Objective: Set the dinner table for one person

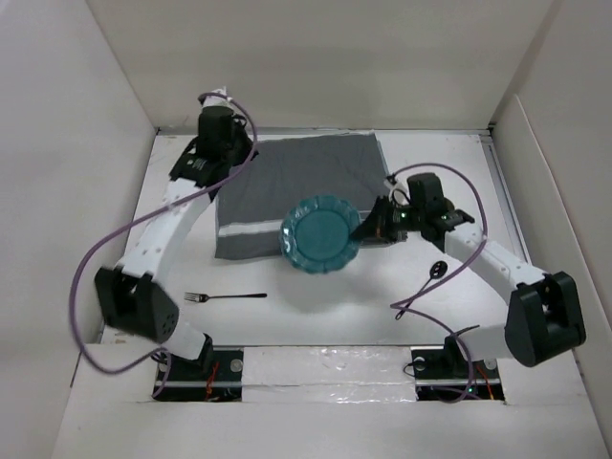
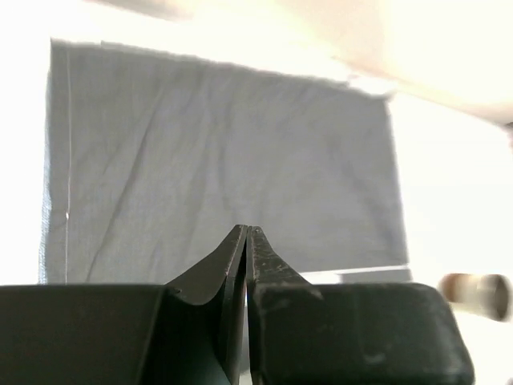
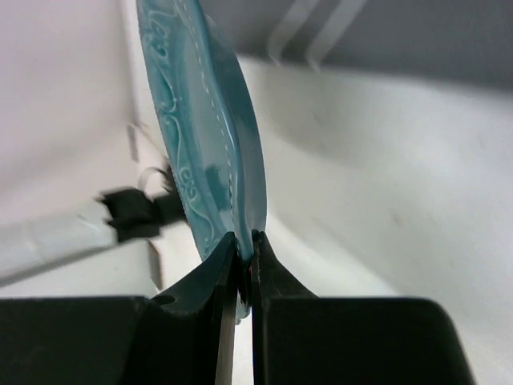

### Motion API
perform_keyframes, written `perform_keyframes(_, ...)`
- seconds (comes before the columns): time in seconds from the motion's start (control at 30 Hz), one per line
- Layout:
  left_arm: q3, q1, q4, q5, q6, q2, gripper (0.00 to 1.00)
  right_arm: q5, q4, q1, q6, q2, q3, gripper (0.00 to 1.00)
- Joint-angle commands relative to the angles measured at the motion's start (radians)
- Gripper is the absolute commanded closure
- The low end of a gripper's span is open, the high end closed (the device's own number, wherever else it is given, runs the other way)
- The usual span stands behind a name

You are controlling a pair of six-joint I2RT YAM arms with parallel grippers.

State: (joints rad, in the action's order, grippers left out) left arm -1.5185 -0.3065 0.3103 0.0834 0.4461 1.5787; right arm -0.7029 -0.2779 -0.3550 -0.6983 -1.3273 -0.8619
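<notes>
- Reaching to the 10 o'clock corner of the cloth: left gripper [image 2: 246,230], jaws pressed together with nothing between them, above the grey fabric. In the top view its fingers are hidden under the wrist.
- Fork [image 1: 225,296]: dark metal, flat on the bare white surface at 8 o'clock from the plate and well apart from it. Tines point to 9 o'clock. Neither gripper touches it.
- Grey cloth [image 1: 296,182]: spread flat at 12 o'clock on the surface, with one pale stripe along its 6 o'clock edge. The left wrist view shows the weave slightly creased [image 2: 224,160].
- Teal plate [image 1: 321,234]: round, scalloped rim with raised scrollwork. Most of it is over the cloth, at the 6 o'clock edge, and the rest of it is over bare table. The right wrist view shows it edge-on [image 3: 204,120]. It is lifted off the surface.
- Right gripper [image 3: 244,237]: jaws narrow, pinching the plate's rim at the plate's 3 o'clock side [image 1: 368,228].
- Dinner table [image 1: 316,316]: large matte white surface under every item, walled on three sides. Both arm bases sit at its 6 o'clock edge.
</notes>
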Motion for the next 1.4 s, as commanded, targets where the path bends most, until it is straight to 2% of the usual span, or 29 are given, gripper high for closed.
perform_keyframes(0.0,0.119,0.0,-0.019,-0.001,0.019,-0.144,1.0,-0.129,0.245,0.039,-0.128,-0.059,-0.164,1.0)
perform_keyframes(0.1,0.193,0.0,-0.001,-0.01,0.038,-0.223,1.0,-0.058,0.269,0.039,-0.159,-0.214,-0.3,1.0)
perform_keyframes(0.2,0.27,0.0,0.0,-0.028,0.048,-0.282,0.92,-0.047,0.426,0.039,-0.243,-0.398,-0.431,1.0)
perform_keyframes(0.27,0.311,0.0,-0.005,-0.039,0.048,-0.324,0.89,-0.044,0.471,0.039,-0.28,-0.481,-0.497,1.0)
perform_keyframes(0.4,0.354,0.0,-0.028,-0.051,0.049,-0.353,0.84,-0.02,0.564,0.039,-0.372,-0.65,-0.649,1.0)
perform_keyframes(0.47,0.365,0.0,-0.036,-0.077,0.048,-0.341,0.84,-0.004,0.612,0.039,-0.476,-0.723,-0.686,1.0)
perform_keyframes(0.8,0.376,0.0,-0.053,-0.116,0.036,-0.301,0.84,0.062,0.499,-0.015,-0.465,-0.77,-0.606,1.0)
perform_keyframes(0.93,0.386,0.0,-0.059,-0.129,0.04,-0.287,0.84,0.105,0.444,-0.025,-0.438,-0.768,-0.56,0.69)
perform_keyframes(0.97,0.394,0.0,-0.065,-0.132,0.042,-0.286,0.84,0.127,0.418,-0.025,-0.432,-0.754,-0.548,0.58)
perform_keyframes(1.07,0.399,0.0,-0.066,-0.132,0.043,-0.287,0.84,0.18,0.341,-0.025,-0.389,-0.712,-0.554,0.45)
perform_keyframes(1.17,0.391,0.0,-0.065,-0.126,0.037,-0.284,0.83,0.204,0.249,-0.025,-0.348,-0.684,-0.574,0.39)
perform_keyframes(1.37,0.336,0.0,-0.031,-0.093,-0.009,-0.278,0.83,0.314,0.007,-0.013,-0.19,-0.575,-0.637,0.41)
